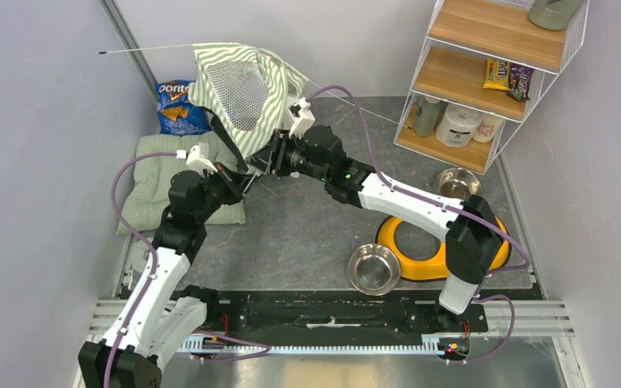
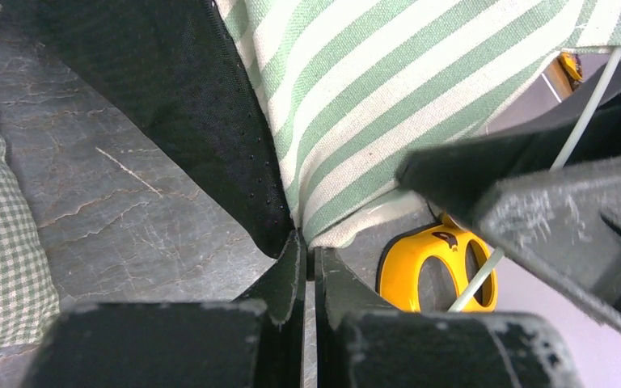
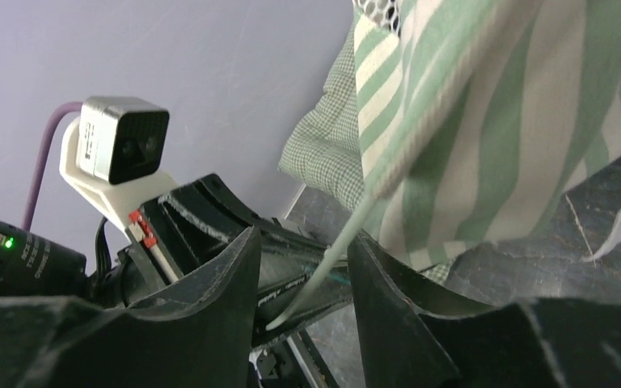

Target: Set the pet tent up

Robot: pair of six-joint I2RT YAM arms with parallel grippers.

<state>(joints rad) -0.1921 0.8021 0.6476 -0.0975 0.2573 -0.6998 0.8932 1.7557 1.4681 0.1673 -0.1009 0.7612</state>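
The pet tent [image 1: 238,89], green-and-white striped with a white mesh panel, hangs half raised at the back of the floor. A thin pole [image 1: 145,49] sticks out to its left. My left gripper [image 2: 309,246] is shut on the tent's lower fabric corner [image 2: 420,89], beside its black underside [image 2: 194,105]. My right gripper [image 3: 303,250] is open just right of the left one. The pale end of a pole [image 3: 323,267] runs loosely between its fingers [image 3: 380,283], its tip nearer the left one. The striped tent [image 3: 485,121] fills that view's upper right.
A pale green checked cushion [image 1: 158,186] lies under the left arm, with a blue chip bag [image 1: 179,109] behind it. The yellow double-bowl holder [image 1: 420,263] and two steel bowls [image 1: 373,268] [image 1: 457,182] sit at right. A wire shelf [image 1: 485,73] stands at the back right.
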